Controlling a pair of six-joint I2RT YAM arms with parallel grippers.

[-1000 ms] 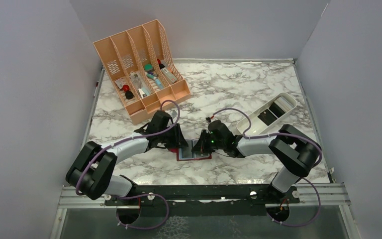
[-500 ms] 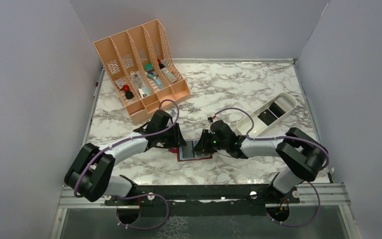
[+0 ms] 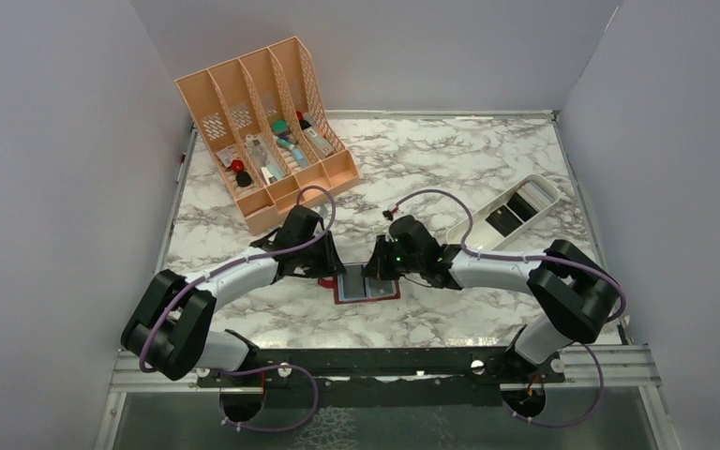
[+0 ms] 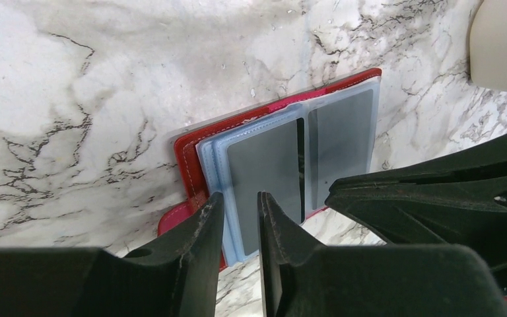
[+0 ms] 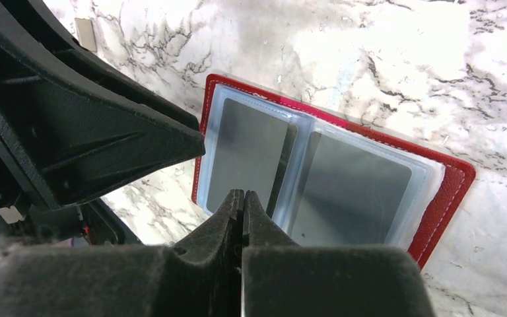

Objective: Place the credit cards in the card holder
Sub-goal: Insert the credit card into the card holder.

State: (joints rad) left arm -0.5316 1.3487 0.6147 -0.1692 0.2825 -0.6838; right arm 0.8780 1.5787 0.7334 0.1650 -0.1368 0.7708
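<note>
A lab test cell: plain grey walls enclosing a marble-patterned table.
</note>
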